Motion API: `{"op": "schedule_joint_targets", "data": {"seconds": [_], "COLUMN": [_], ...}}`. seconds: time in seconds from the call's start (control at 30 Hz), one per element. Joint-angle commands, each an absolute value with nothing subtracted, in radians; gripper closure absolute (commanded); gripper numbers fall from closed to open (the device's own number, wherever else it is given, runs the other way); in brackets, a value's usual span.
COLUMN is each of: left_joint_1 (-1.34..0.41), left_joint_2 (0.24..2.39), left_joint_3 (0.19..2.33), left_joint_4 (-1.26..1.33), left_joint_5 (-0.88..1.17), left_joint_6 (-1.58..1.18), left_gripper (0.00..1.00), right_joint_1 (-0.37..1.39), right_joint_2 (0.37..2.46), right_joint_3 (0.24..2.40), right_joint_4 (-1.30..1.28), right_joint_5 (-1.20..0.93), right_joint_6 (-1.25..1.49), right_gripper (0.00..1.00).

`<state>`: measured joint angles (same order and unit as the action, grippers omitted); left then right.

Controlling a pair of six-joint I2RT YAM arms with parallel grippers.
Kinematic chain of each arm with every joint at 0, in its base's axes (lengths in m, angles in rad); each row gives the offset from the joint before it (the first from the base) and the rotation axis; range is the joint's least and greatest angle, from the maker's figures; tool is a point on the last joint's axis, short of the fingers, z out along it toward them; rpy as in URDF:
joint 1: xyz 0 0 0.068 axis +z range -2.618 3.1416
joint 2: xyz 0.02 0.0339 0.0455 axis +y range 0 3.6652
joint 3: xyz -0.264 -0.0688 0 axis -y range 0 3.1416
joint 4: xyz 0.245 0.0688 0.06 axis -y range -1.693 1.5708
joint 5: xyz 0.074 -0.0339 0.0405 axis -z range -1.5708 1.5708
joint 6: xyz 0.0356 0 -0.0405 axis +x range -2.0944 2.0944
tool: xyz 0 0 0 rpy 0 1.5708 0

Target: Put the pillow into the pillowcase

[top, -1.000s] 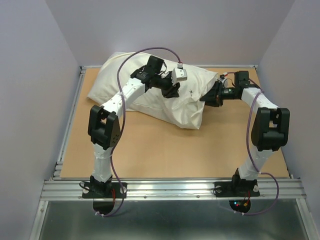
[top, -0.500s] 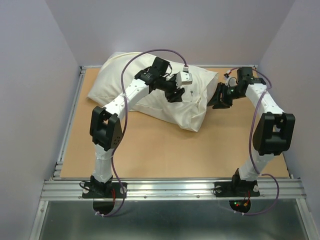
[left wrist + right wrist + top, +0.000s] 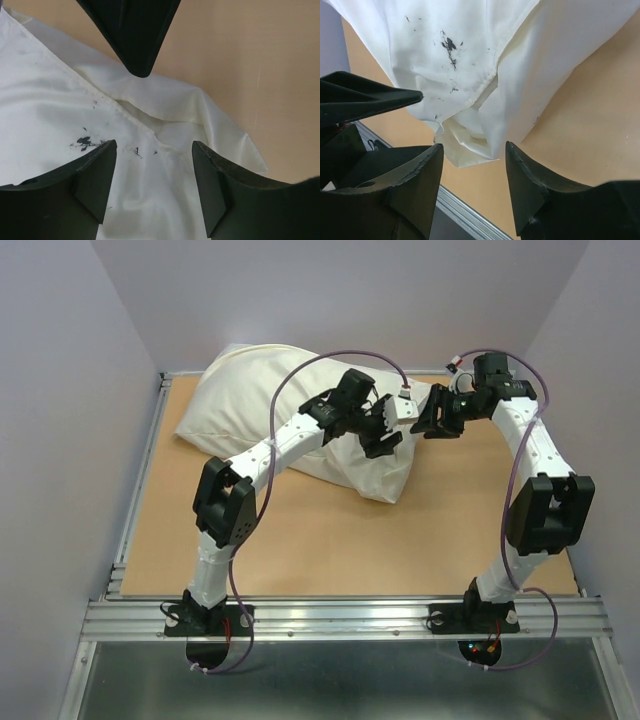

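Note:
The cream pillowcase lies plump and full across the far left and middle of the table, its open end pointing right. The pillow is hidden inside it. In the left wrist view the pillowcase shows a hemmed edge and dark ink marks. My left gripper hovers open over that open end, with only fabric under its jaws. My right gripper is just to the right, open and holding nothing. It looks down on the loose folded corner of the pillowcase.
The tan table board has a metal rail along its left side and another along the near edge. Pale walls close in on the left, back and right. The two grippers sit close together, fingers nearly meeting.
Both grippers have opened. The left one slid right along the pillowcase to its open end. The right one drew up and back from the fabric.

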<state>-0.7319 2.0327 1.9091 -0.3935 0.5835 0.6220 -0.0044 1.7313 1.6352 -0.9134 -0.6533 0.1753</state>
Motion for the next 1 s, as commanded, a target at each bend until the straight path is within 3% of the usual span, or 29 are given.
{"op": "schedule_joint_targets", "data": {"seconds": [0.0,0.13,0.2,0.23,0.27,0.4,0.43,0.7,0.97], "left_joint_1": [-0.729,-0.730,-0.738,-0.742,-0.744,-0.697,-0.678,-0.614,-0.614], "left_joint_2": [2.062,2.071,2.085,2.103,2.115,2.134,2.123,2.010,1.967], "left_joint_3": [1.907,1.927,1.934,1.945,1.953,1.987,1.979,1.924,1.871], "left_joint_4": [-0.325,-0.333,-0.350,-0.369,-0.376,-0.374,-0.352,-0.172,-0.110], "left_joint_5": [0.497,0.531,0.542,0.537,0.525,0.563,0.584,0.774,0.788], "left_joint_6": [0.594,0.620,0.640,0.643,0.632,0.495,0.453,0.278,0.204], "left_gripper": [0.29,0.26,0.32,0.39,0.55,0.97,1.00,1.00,1.00], "right_joint_1": [0.028,0.052,0.078,0.096,0.107,0.140,0.143,0.190,0.219], "right_joint_2": [1.752,1.776,1.789,1.793,1.799,1.813,1.813,1.825,1.897], "right_joint_3": [1.667,1.692,1.707,1.715,1.721,1.735,1.738,1.752,1.778], "right_joint_4": [-0.917,-0.917,-0.917,-0.917,-0.916,-0.920,-0.923,-0.927,-0.911], "right_joint_5": [-0.608,-0.539,-0.497,-0.477,-0.432,-0.327,-0.309,-0.201,-0.169], "right_joint_6": [0.169,0.160,0.152,0.149,0.146,0.138,0.137,0.126,0.132], "right_gripper": [0.37,0.35,0.39,0.43,0.44,0.46,0.46,0.42,0.43]}}
